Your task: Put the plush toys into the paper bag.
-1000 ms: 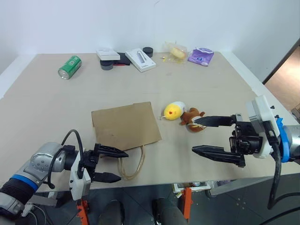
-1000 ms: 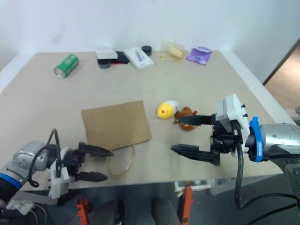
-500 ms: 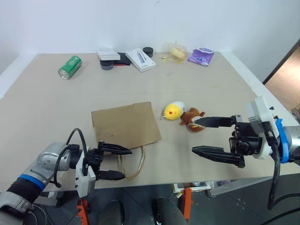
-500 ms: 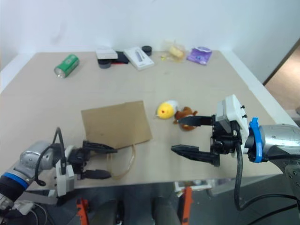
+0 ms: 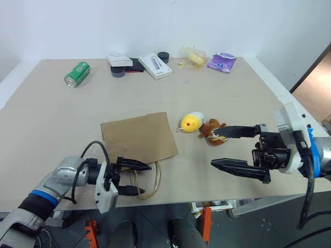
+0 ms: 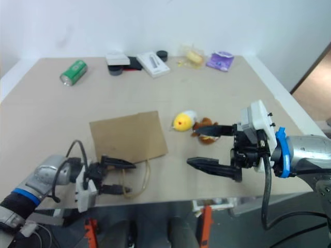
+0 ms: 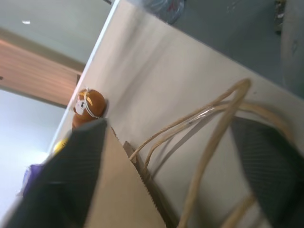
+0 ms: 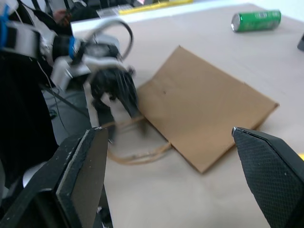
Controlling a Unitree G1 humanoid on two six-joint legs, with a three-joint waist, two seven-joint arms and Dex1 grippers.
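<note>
- While the paper bag (image 5: 138, 138) lies flat on the tabletop (image 5: 62, 113), the head view shows the left claw (image 5: 135, 179) spread around its cord handles (image 5: 150, 181); the chick (image 5: 190, 122) and squirrel (image 5: 212, 128) sit beside it.
- Seen from the left wrist, thin limp cords pass between the fingers, the likely hold.
- Seen from the right wrist, the right claw (image 8: 171, 166) gapes empty.

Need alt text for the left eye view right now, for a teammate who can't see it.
The left gripper straddles the cord handles of the flat paper bag at the table's near edge. The right gripper hangs open near the chick and brown plush.
</note>
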